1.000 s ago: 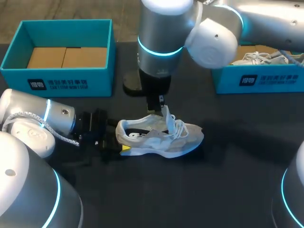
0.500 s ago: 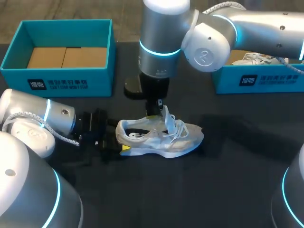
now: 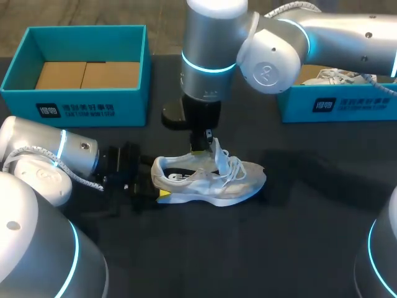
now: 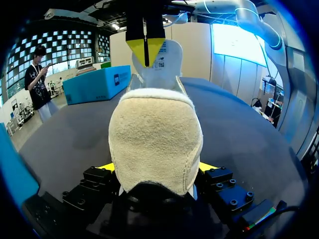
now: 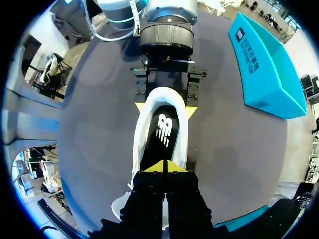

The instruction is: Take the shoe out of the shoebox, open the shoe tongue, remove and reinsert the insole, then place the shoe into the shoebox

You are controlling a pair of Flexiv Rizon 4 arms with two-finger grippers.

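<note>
A light grey shoe rests on its sole in the middle of the black table, toe to the right. My left gripper lies low at the heel, its yellow fingertips pressed on both sides of it. From above, my right gripper comes down over the shoe mouth, its tips shut together at the heel side of the raised white tongue. The black insole lies inside the shoe, ahead of the right gripper.
An open teal shoebox with a cardboard floor stands at the back left. A second teal box at the back right holds another white shoe. The right arm's thick body rises just behind the shoe.
The right arm's elbow has swung slightly and its gripper has come down a little over the shoe. The shoe and the left arm have kept still.
</note>
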